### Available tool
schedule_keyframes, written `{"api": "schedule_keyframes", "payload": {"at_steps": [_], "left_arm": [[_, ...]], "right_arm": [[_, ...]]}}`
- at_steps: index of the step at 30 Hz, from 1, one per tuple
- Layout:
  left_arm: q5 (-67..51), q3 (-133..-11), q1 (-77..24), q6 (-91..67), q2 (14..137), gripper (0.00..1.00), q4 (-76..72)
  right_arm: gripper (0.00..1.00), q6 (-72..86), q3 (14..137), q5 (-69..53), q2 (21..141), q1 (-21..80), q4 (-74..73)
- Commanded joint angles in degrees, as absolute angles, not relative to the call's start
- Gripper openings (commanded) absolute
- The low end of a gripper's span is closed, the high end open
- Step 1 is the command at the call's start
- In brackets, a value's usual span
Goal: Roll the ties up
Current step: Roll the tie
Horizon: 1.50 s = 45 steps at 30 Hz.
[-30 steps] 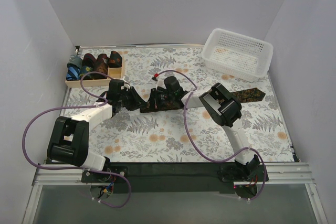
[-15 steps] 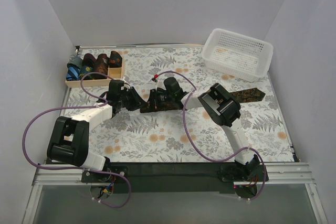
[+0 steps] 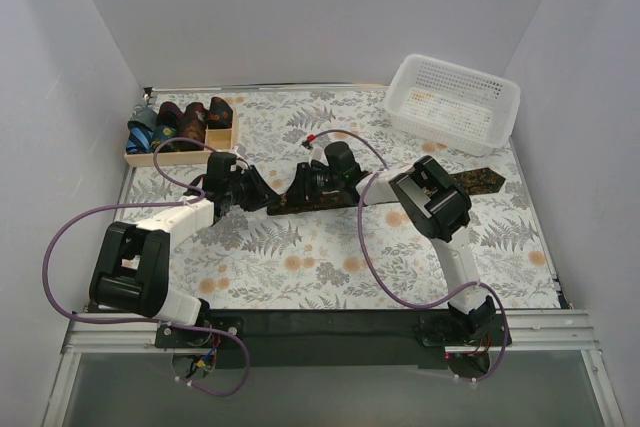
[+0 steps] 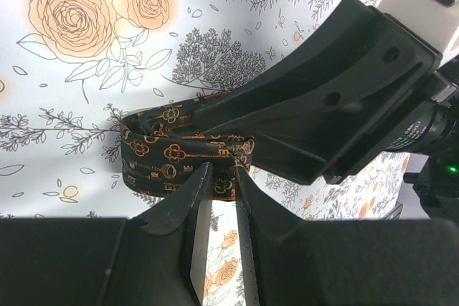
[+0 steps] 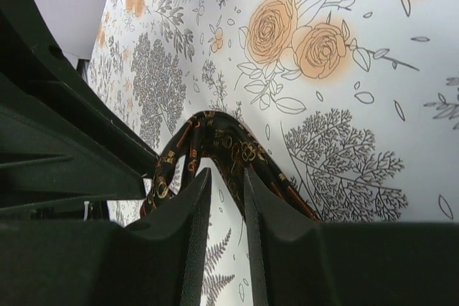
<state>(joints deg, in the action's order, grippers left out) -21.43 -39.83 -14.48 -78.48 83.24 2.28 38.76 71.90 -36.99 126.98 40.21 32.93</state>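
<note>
A dark tie [image 3: 475,181] with orange key print lies across the floral cloth, its wide end at the right. Its narrow end is curled into a small loop [image 4: 159,154] between the two grippers. My left gripper [image 3: 262,194] is slightly open at the loop's edge, with fabric just past its fingertips [image 4: 222,170]. My right gripper [image 3: 303,184] faces it from the right. Its jaws [image 5: 224,172] stand a little open, with the tie's fold [image 5: 215,128] arching just past the tips and only cloth in the gap.
A wooden tray [image 3: 140,155] at the back left holds several rolled ties [image 3: 185,119]. A white mesh basket [image 3: 455,102] stands at the back right. Purple cables loop over the cloth near both arms. White walls close in the sides.
My right gripper has opened off the tie and its wrist has shifted slightly right. The left gripper has kept its place and its slight opening.
</note>
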Motion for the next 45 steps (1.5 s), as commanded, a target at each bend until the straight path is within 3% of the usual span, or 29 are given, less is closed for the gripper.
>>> {"api": "schedule_keyframes", "payload": {"at_steps": [1,7,17,23,45], "left_arm": [[-21.18,-39.46,-14.68,-78.49,82.44,0.19,1.41],[-21.62,-39.38,-14.76,-78.92,83.49,0.19,0.62],[-21.62,-37.79,-14.77,-82.26,86.04,0.13,-4.56],[-21.36,-37.18,-15.03,-83.76,88.06,0.09,-6.85],[-19.51,-35.16,-15.21,-85.96,90.53,0.06,-9.84]], "right_arm": [[0.28,37.79,70.58,-36.21,123.14,39.73,34.37],[0.29,37.53,67.77,-35.25,119.71,37.53,34.28],[0.45,40.42,65.66,-36.82,116.72,37.09,34.28],[0.47,43.15,64.69,-37.44,117.59,37.18,34.37],[0.37,45.88,67.06,-36.56,123.31,38.76,34.28]]}}
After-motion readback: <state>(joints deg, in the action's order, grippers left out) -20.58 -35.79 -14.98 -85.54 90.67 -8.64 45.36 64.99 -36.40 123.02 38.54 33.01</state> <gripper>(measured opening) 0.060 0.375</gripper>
